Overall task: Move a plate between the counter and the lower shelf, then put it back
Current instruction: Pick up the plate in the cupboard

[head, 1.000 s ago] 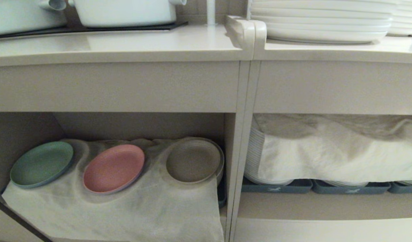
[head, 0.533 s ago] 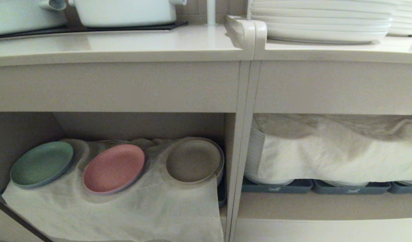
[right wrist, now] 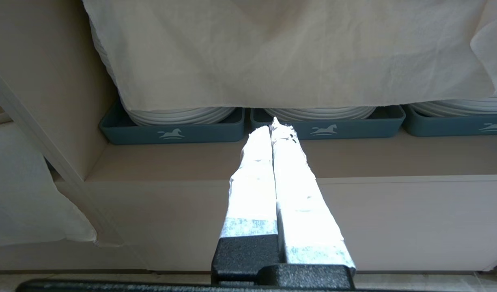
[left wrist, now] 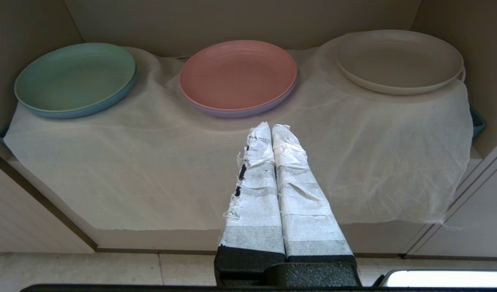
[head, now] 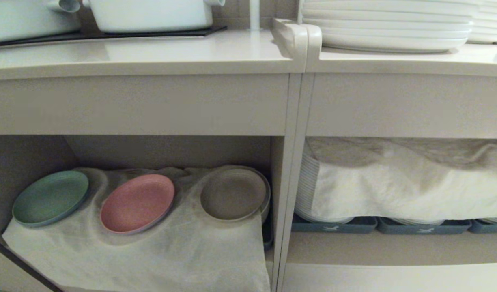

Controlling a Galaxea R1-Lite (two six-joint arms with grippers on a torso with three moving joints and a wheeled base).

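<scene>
The cream plate (head: 233, 194) (left wrist: 398, 61) lies at the right end of the lower shelf (head: 167, 150), on a white gauzy cloth (head: 171, 251) (left wrist: 191, 170). A pink plate (head: 137, 202) (left wrist: 238, 75) and a green plate (head: 50, 197) (left wrist: 74, 79) lie to its left. The beige counter (head: 151, 52) runs above. My left gripper (left wrist: 271, 126) is shut and empty, hanging in front of the shelf below the pink plate. My right gripper (right wrist: 274, 125) is shut and empty, facing the neighbouring compartment. Neither arm shows in the head view.
White pots (head: 151, 14) stand on a black hob panel (head: 110, 34) on the counter. Large white dinner plates (head: 388, 24) are stacked on the right top. Grey-blue trays (head: 333, 225) (right wrist: 171, 129) with white plates sit under a cloth (head: 402, 182) in the right compartment.
</scene>
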